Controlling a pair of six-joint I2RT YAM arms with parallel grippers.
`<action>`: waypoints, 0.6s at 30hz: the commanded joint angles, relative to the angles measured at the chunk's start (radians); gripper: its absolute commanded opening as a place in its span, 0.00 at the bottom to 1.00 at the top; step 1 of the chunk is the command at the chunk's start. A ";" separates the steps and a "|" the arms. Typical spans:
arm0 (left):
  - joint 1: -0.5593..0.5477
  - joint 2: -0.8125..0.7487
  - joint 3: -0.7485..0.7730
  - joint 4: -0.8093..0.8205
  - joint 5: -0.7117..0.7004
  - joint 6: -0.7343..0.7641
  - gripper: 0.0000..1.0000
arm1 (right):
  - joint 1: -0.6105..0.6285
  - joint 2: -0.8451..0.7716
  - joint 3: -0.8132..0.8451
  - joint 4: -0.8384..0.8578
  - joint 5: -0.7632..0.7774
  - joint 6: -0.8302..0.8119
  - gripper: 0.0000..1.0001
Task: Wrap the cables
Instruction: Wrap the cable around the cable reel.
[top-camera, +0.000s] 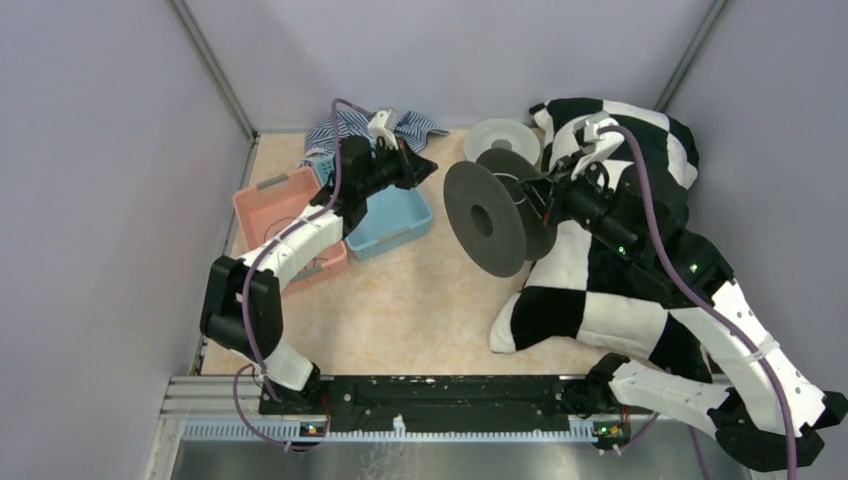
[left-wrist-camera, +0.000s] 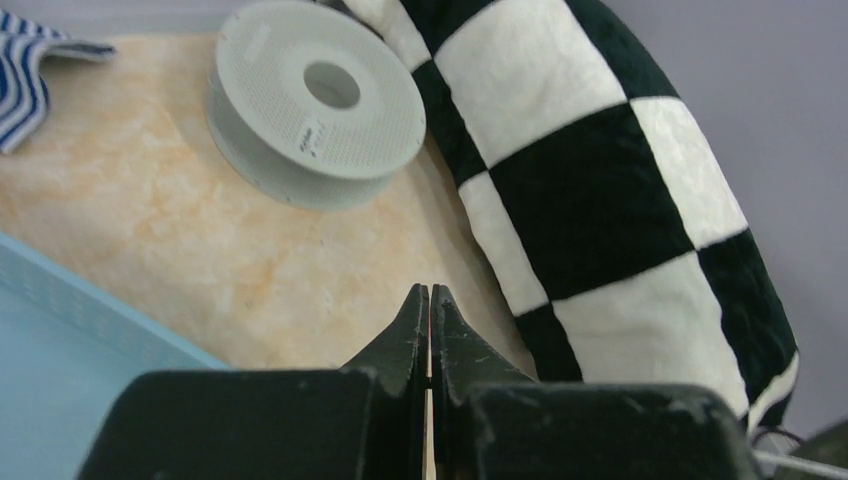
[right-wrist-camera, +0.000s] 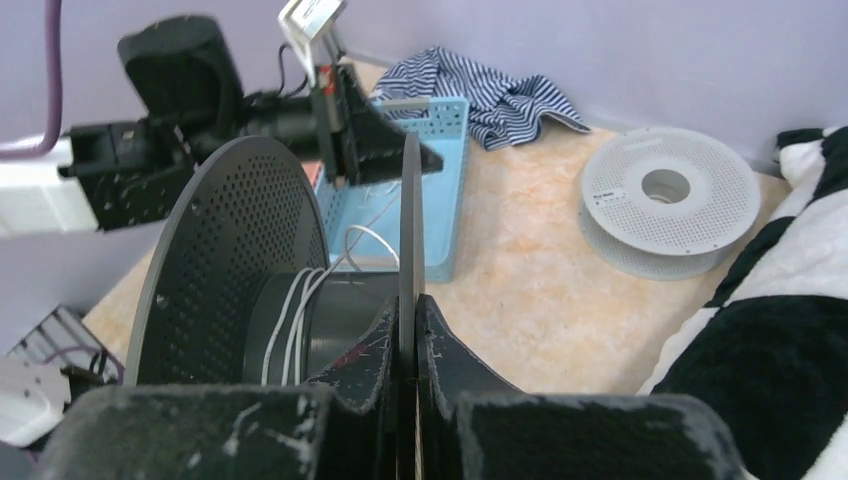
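A dark grey spool is held on edge above the middle of the table. My right gripper is shut on the thin rim of one flange. A white cable is wound a few turns round the spool's hub and rises toward my left gripper. That left gripper hovers over the blue basket with its jaws shut, and no cord shows between them in its own view. Whether it pinches the white cable I cannot tell. The black cable is partly in view in the pink basket.
A white spool lies flat at the back. A black-and-white checkered cushion fills the right side under my right arm. A pink basket sits left of the blue one, a striped cloth behind them. Walls close in all around.
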 joint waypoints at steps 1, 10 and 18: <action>0.005 -0.101 -0.085 0.068 0.015 -0.030 0.00 | 0.012 -0.012 0.089 0.130 0.099 0.075 0.00; -0.121 -0.197 -0.218 0.101 0.022 -0.115 0.00 | 0.012 0.083 0.120 0.279 0.356 0.129 0.00; -0.237 -0.225 -0.253 0.093 -0.055 -0.144 0.00 | 0.013 0.138 0.085 0.421 0.467 0.151 0.00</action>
